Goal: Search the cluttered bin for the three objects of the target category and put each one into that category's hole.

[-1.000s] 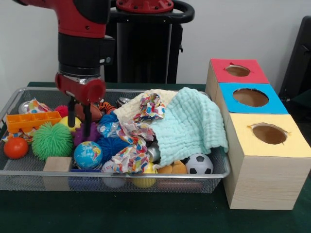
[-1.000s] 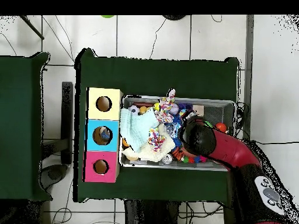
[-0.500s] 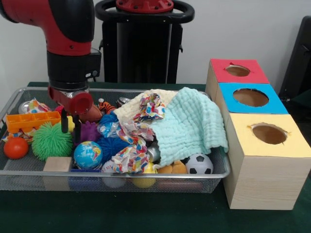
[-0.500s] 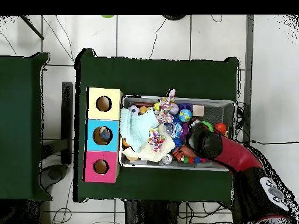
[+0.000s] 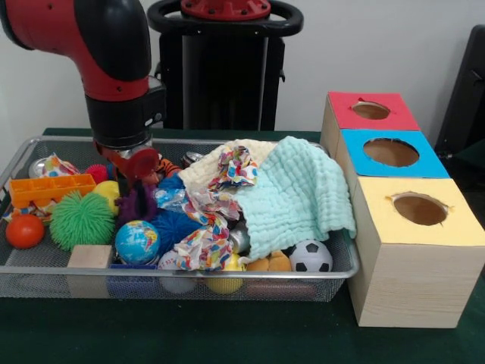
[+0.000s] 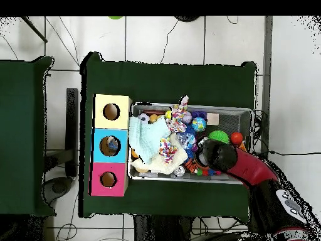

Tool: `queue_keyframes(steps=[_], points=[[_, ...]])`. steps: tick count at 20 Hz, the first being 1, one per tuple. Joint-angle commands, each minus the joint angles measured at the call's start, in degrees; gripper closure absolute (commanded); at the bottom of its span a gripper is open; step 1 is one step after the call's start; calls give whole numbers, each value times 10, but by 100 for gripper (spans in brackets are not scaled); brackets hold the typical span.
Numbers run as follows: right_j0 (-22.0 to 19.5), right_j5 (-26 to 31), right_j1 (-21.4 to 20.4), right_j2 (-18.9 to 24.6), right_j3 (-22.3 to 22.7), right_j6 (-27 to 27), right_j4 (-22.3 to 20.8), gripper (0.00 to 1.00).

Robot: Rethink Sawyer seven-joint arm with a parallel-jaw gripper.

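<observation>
The wire bin (image 5: 333,277) is heaped with toys. My gripper (image 5: 130,182) hangs low at the bin's back left, sunk among the toys just above a purple spiky toy (image 5: 139,206) and beside a yellow ball (image 5: 108,192); its tip is hidden. Close by lie a green spiky ball (image 5: 81,220), a globe ball (image 5: 137,242), a blue spiky ball (image 5: 174,226) and an orange ball (image 5: 24,230). A soccer ball (image 5: 311,256) rests at the front right. In the overhead view the arm's head (image 6: 211,154) covers the toys beneath it.
A mint cloth (image 5: 299,193) and a patterned cloth (image 5: 212,224) drape over the middle of the pile. An orange tray (image 5: 51,188) and a wooden block (image 5: 89,256) sit at the left. Right of the bin stand red (image 5: 370,111), blue (image 5: 391,152) and yellow (image 5: 420,208) holed boxes.
In the front view the arm swung left and then back right, and the gripper has sunk deeper towards the purple spiky toy. Its fingers, seen apart earlier, are now hidden.
</observation>
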Motion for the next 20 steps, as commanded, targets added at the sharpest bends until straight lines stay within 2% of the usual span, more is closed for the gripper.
queue_keyframes(steps=[1, 5, 11, 14, 20], points=[[9, 133, -4, 39, 12, 24, 35, 0], [17, 170, -18, 38, 10, 31, 46, 0], [14, 157, -5, 46, 7, 26, 52, 0], [11, 156, -13, 53, 16, 25, 61, 0], [-4, 120, -16, 94, 37, 25, 98, 0]])
